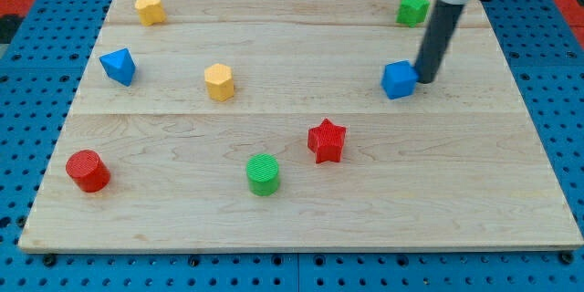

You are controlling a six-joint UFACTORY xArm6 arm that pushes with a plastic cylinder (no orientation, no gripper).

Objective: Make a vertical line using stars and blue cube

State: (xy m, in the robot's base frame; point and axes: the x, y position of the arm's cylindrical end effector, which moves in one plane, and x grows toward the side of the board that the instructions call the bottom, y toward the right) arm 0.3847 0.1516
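The blue cube (pixel 399 79) sits right of the board's middle, towards the view's top. My tip (pixel 425 79) is just to the cube's right, touching or nearly touching its side. The red star (pixel 327 140) lies below and left of the cube, near the board's middle. The green star (pixel 412 7) lies at the view's top right, above the cube. The rod rises from the tip to the view's top edge.
A yellow block (pixel 150 8) lies at the top left, a blue triangular block (pixel 119 65) at the left, a yellow hexagonal block (pixel 219 82) left of centre, a red cylinder (pixel 88 170) at the bottom left, a green cylinder (pixel 263 173) at the bottom centre. The wooden board (pixel 474 201) lies on a blue pegboard.
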